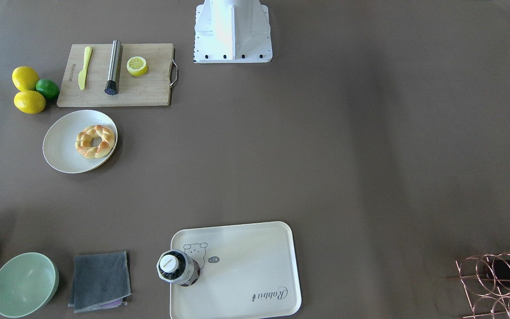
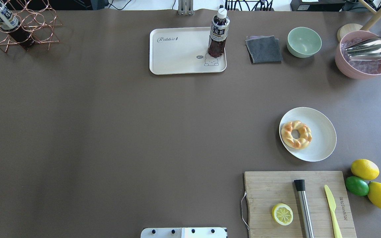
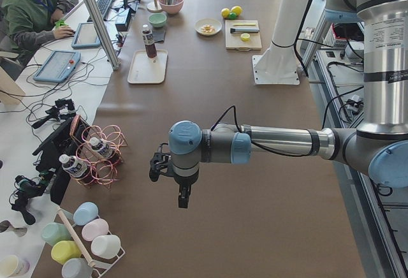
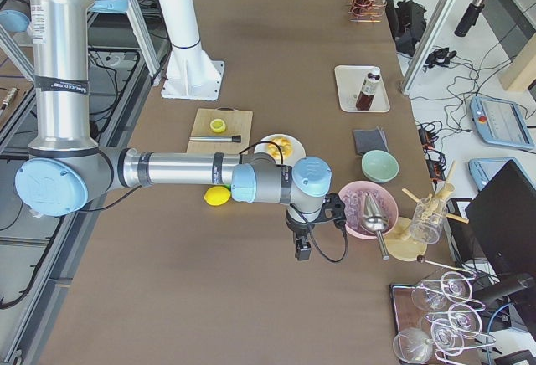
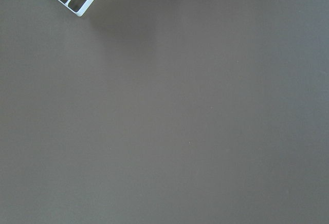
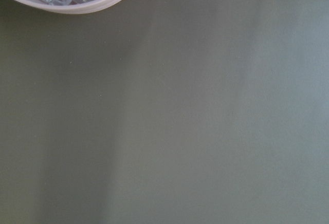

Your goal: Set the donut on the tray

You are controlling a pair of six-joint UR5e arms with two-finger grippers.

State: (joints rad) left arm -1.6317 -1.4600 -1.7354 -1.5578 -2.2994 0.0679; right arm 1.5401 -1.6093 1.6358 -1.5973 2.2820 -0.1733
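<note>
The braided golden-brown donut (image 1: 95,141) lies on a round off-white plate (image 1: 62,150) on the robot's right side of the table; it also shows in the overhead view (image 2: 296,134). The cream tray (image 1: 246,274) with the bear drawing and "Rabbit" script lies at the far edge (image 2: 177,53), with an upright drink bottle (image 2: 218,33) on its corner. My left gripper (image 3: 183,198) shows only in the exterior left view, hanging over bare table. My right gripper (image 4: 301,252) shows only in the exterior right view, next to the pink bowl. I cannot tell whether either is open or shut.
A wooden cutting board (image 2: 276,185) holds a lemon half (image 2: 282,214), a metal cylinder and a yellow knife. Two lemons and a lime (image 2: 357,185) lie beside it. A grey cloth (image 2: 264,49), a green bowl (image 2: 304,42), a pink ice bowl (image 2: 364,54) and a copper bottle rack (image 2: 18,28) line the far edge.
</note>
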